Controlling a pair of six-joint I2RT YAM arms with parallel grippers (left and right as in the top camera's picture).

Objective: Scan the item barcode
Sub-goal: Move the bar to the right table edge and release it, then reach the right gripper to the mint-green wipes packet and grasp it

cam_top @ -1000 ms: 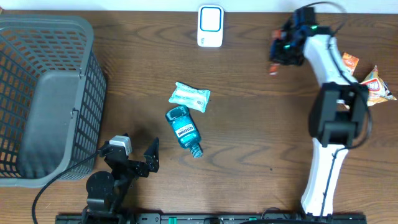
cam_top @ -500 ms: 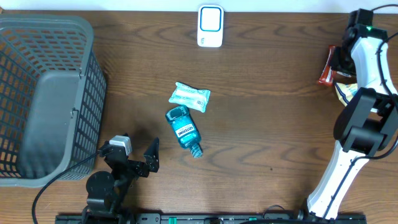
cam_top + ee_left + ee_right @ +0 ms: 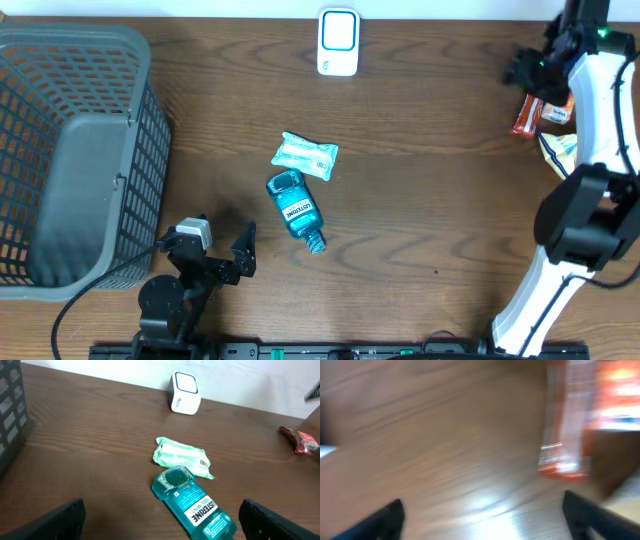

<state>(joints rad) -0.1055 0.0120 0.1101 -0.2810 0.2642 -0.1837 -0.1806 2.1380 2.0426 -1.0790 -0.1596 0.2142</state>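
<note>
Dark brown wood grain covers the table (image 3: pixel 430 170) that we see from overhead. A grey plastic mesh basket (image 3: pixel 150 140) fills the left side, and a white box-shaped barcode scanner (image 3: pixel 338 42) stands at the far edge, centre. Mid-table lie a pale green soft wipes packet (image 3: pixel 305 155) and, right against its near side, a teal plastic mouthwash bottle (image 3: pixel 295 210) on its side. The left gripper (image 3: pixel 220 245) sits near the front left, its claw spread apart and empty. The right gripper (image 3: pixel 528 72) is at the far right, just beyond a red foil snack wrapper (image 3: pixel 527 115) lying on the table beside a yellow-and-white crinkled packet (image 3: pixel 560 148).

From the left wrist we see its black fingers (image 3: pixel 65 520) wide at the lower corners, the bottle just ahead, the wipes packet behind it, the scanner farther off.

From the right wrist, blurred, we see black fingertips (image 3: pixel 380 520) far apart with bare wood between. The red wrapper lies ahead to the right, touched by neither.
</note>
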